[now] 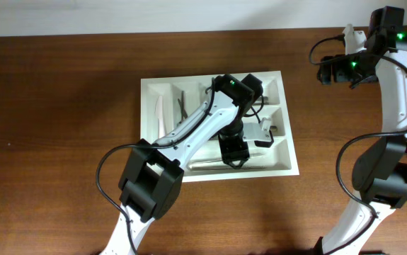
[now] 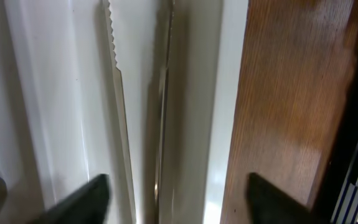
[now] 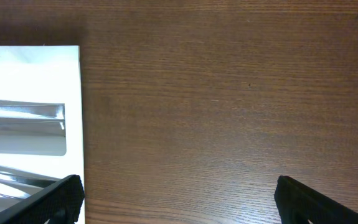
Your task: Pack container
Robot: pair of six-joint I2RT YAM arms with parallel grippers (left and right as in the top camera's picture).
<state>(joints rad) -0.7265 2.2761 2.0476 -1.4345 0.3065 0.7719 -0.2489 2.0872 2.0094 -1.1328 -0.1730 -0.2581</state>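
1. Your left gripper [image 2: 179, 198] hangs low over the cutlery tray [image 1: 289, 161], in its front crosswise compartment. The fingers are spread wide, with nothing gripped between them.
2. Beneath it a serrated knife [image 2: 117, 112] lies flat, parallel to the tray's outer wall.
3. The tray sits mid-table [image 1: 47, 106] — your left arm crosses over it.
4. Your right gripper [image 3: 179, 202] is fully spread and holds nothing — it hovers over the table, just off the tray's right edge.

A dark brown surface [image 1: 61, 142] with fine wood grain fills nearly the whole view, under soft, even light with a faint sheen. Beyond its far edge runs a plain pale band [image 1: 153, 14]; wall or floor, unclear.
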